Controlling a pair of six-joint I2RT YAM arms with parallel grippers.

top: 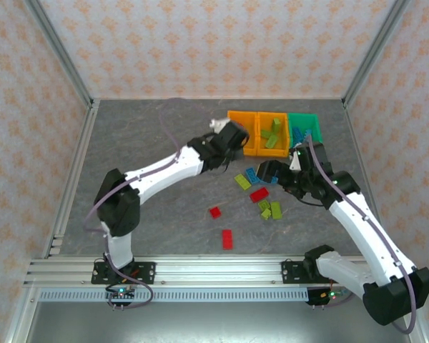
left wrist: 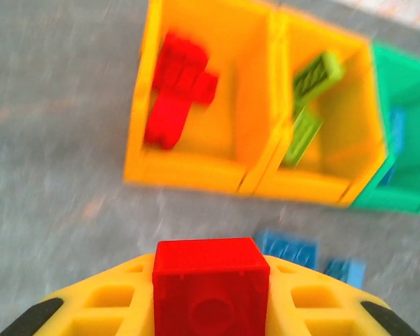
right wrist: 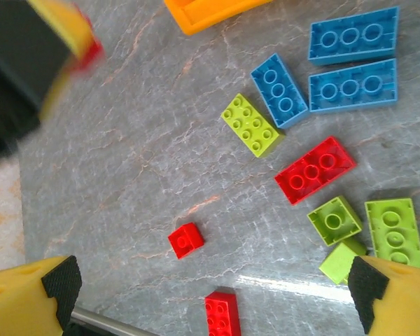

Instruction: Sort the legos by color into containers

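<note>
My left gripper [top: 227, 137] is shut tight on one small red lego [left wrist: 210, 280]. It hangs just in front of the left orange bin [left wrist: 136, 140].

The legos look hard, light and smooth, so I think one could slip. I would pinch it across its two flat sides, not on the bumps.

Now I count. There are three bins in a row. The left orange bin has red bricks [left wrist: 175, 91] in it, two or three, too blurry to be sure. The middle orange bin [left wrist: 322, 183] has three lime green bricks [left wrist: 315, 77]. The green bin [left wrist: 406, 203] has some blue [left wrist: 395, 129], but I cannot tell how many.

On the table [right wrist: 126, 175] I count three loose red legos [right wrist: 315, 169], four loose green legos [right wrist: 250, 124] and three loose blue legos [right wrist: 352, 35].

My right gripper [right wrist: 213, 287] is wide open above them and holds nothing.
</note>
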